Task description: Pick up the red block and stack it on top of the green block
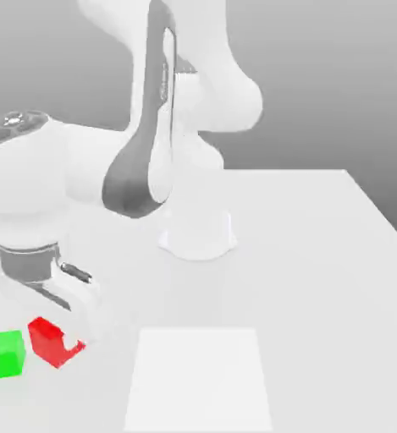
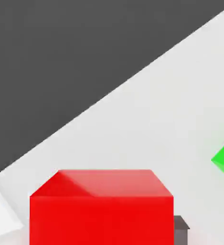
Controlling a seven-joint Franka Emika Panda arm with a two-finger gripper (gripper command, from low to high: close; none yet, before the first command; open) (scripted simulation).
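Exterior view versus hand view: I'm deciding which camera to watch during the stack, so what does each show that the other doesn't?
Only the exterior view shows the arm, its base, the whole green block and the whole pale square patch on the table. Only the hand view shows the red block close up, with its broad front face and top face. Both show the red block, the green block and the table; the hand is closed on the red block.

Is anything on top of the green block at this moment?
No. The green block has a bare top face and sits on the table. The red block is beside it, on the exterior view's right, tilted, clamped in the shut gripper. Its underside is hidden.
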